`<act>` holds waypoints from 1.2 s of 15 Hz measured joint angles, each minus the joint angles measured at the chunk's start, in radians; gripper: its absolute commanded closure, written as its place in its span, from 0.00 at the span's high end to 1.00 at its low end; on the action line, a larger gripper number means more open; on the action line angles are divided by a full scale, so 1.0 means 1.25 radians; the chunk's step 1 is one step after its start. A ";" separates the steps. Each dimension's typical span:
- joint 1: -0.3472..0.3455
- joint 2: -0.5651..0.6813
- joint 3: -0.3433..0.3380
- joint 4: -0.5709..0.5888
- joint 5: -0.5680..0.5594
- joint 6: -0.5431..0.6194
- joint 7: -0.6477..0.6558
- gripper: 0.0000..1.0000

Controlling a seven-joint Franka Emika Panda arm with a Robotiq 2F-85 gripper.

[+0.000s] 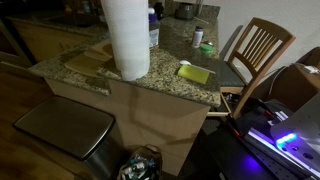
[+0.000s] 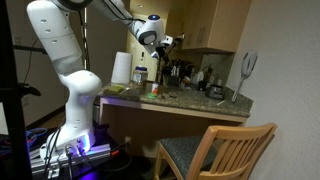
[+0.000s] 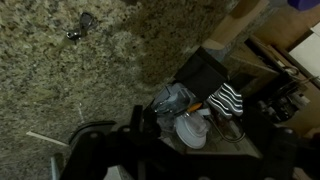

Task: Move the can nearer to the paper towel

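The paper towel point(image 1: 125, 38) is a tall white roll standing upright near the front of the granite counter; it also shows in an exterior view point(image 2: 121, 70). The can point(image 1: 198, 37) is a small pale cylinder farther back on the counter, next to a small green round object point(image 1: 207, 47). My gripper point(image 2: 161, 45) hangs high above the counter, well apart from both. In the wrist view its dark fingers point(image 3: 118, 138) stand apart with nothing between them. Neither the can nor the roll shows in the wrist view.
A yellow sponge block point(image 1: 194, 72) lies in front of the can. A clear blue-capped bottle point(image 1: 153, 28) stands behind the roll. A wooden board point(image 1: 88, 60) lies beside the roll. A wooden chair point(image 1: 258, 50) stands by the counter. A metal bin point(image 1: 65, 125) and a trash bag point(image 3: 190, 115) sit below.
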 measured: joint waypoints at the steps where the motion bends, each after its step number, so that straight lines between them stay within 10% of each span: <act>1: -0.007 -0.001 0.001 0.001 -0.036 -0.033 0.022 1.00; 13: -0.018 -0.016 -0.019 0.084 -0.076 -0.522 0.014 1.00; 18: -0.009 0.023 0.127 0.247 -0.180 -0.510 0.158 1.00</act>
